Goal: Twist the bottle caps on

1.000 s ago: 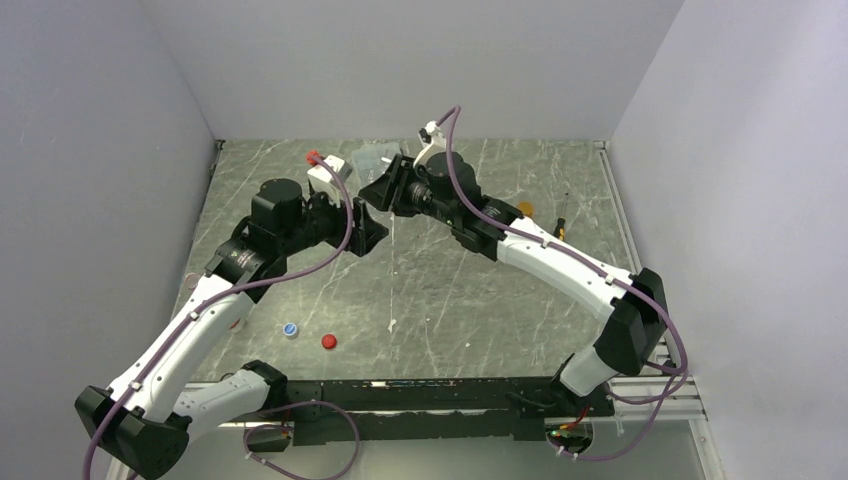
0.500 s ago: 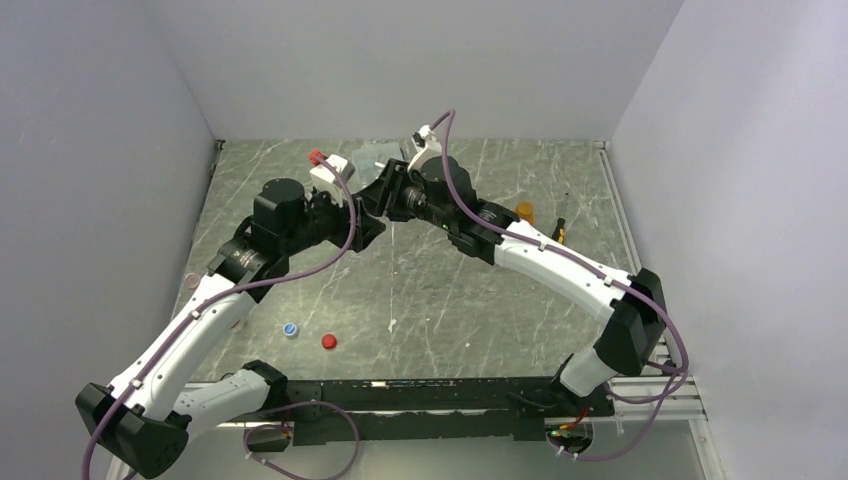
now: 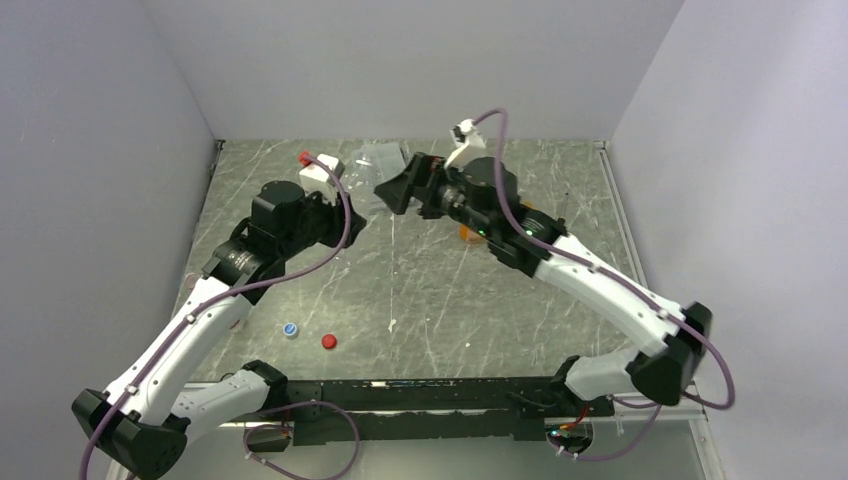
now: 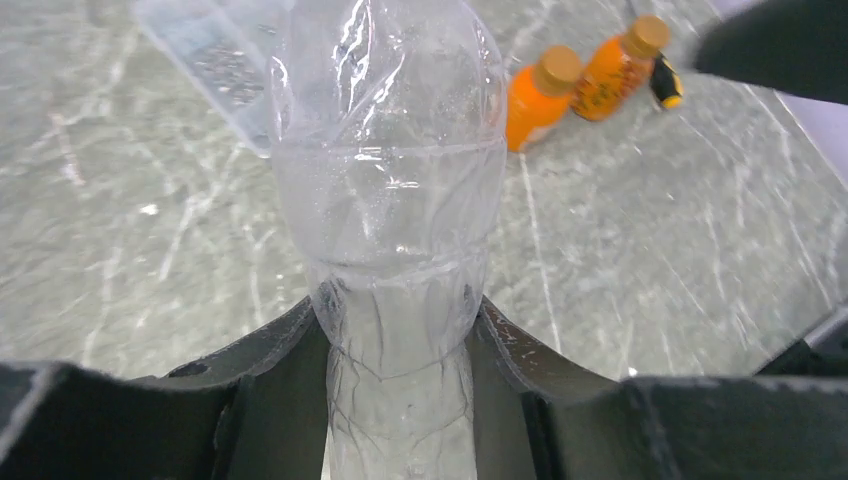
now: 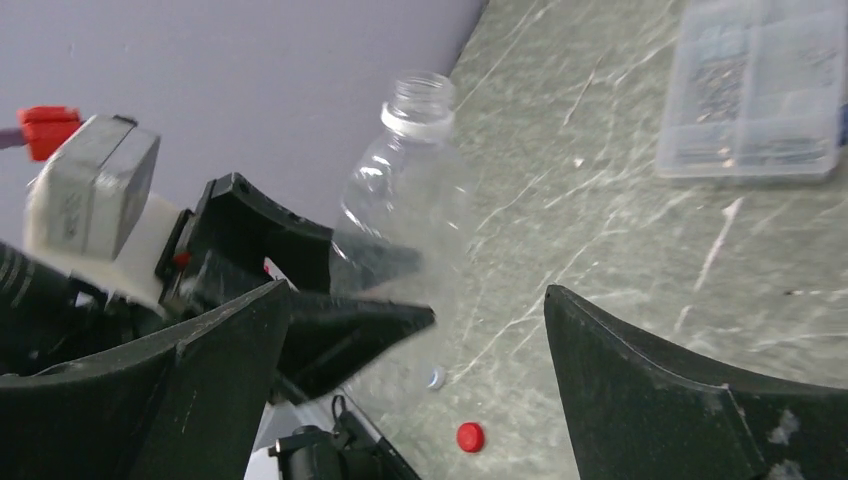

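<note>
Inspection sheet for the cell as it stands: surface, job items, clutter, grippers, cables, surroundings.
Surface: grey marbled table, no spills seen.
Job's things: clear bottle uncapped, gripped; two orange bottles side by side, caps on; red cap and blue-and-white cap loose on the table, near left.
Clutter: clear compartment box at the far edge; black-and-yellow tool beside the orange bottles.
Grippers: left gripper shut on clear bottle; right gripper open, empty.
Cables: purple cables, no snag seen.
Surroundings: plain walls on three sides, nothing else seen.

Uncapped clear plastic bottle [image 5: 405, 200], held aloft, neck up.
Two capped orange plastic bottles [image 4: 540, 100] sit side by side nearer the right edge of the worktop [image 3: 450, 300]; small round red plastic cap [image 3: 328, 341] and blue-and-white round cap [image 3: 290, 329] lie by the near edge.
</note>
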You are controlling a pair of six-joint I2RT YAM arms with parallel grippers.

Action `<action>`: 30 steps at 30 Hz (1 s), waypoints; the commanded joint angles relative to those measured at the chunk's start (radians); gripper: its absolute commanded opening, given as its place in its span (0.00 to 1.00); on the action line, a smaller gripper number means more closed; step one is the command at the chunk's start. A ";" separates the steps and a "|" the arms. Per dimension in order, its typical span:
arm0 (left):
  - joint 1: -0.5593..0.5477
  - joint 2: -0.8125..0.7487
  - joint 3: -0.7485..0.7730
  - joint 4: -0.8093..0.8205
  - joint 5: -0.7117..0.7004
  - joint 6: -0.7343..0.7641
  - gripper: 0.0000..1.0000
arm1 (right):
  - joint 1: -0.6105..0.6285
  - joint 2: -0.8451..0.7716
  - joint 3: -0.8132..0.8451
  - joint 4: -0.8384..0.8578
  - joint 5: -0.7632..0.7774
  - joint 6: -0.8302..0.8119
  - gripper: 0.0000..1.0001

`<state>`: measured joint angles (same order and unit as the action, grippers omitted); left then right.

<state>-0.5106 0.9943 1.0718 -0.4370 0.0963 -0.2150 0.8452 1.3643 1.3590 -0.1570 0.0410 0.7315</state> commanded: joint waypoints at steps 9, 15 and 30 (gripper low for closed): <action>0.027 -0.026 0.358 -0.200 -0.268 0.006 0.42 | 0.117 0.015 -0.182 0.098 0.026 -0.331 0.89; 0.027 -0.026 0.491 -0.268 -0.248 0.008 0.42 | 0.253 0.303 -0.031 0.118 -0.011 -0.516 0.78; 0.027 -0.016 0.559 -0.333 -0.268 0.022 0.42 | 0.452 0.803 0.360 0.045 -0.011 -0.643 0.67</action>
<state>-0.4850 0.9833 1.5883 -0.7765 -0.1532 -0.2066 1.2827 2.1307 1.6295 -0.1188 0.0200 0.1318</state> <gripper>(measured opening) 0.481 0.683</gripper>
